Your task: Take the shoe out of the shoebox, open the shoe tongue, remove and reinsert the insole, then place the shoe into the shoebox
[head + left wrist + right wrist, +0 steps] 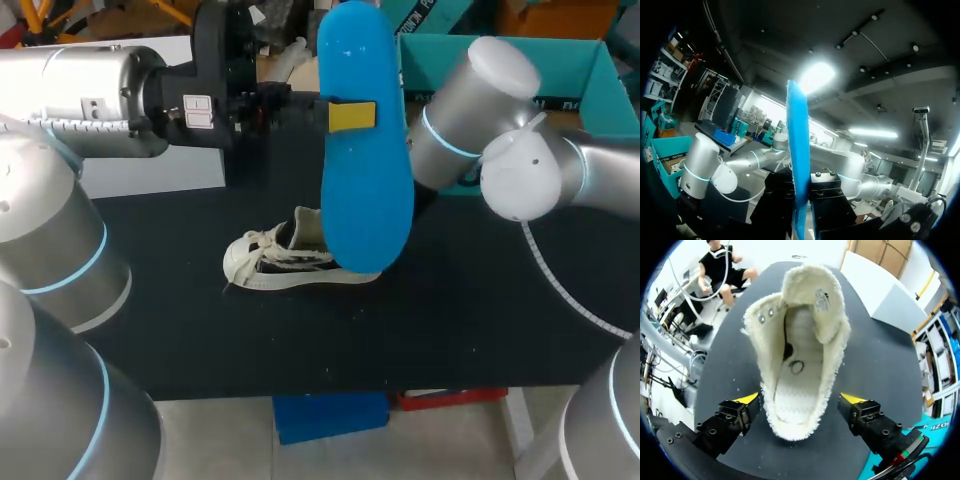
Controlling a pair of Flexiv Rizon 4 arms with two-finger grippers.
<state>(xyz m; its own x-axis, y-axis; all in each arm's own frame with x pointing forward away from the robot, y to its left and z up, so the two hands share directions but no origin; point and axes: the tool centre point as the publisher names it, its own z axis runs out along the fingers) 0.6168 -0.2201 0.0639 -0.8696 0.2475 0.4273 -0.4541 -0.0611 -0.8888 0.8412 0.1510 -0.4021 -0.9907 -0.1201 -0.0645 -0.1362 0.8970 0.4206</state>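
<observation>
Shoe (800, 365) lies between right pincer's (800, 402) fingers; left pincer (348, 115) clamps insole (365, 205).

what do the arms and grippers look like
The left arm and right arm are silver-grey tubes with light blue rings at the joints and white ribbed cables. The left gripper and right gripper are black, blocky, yellow-tipped.
</observation>
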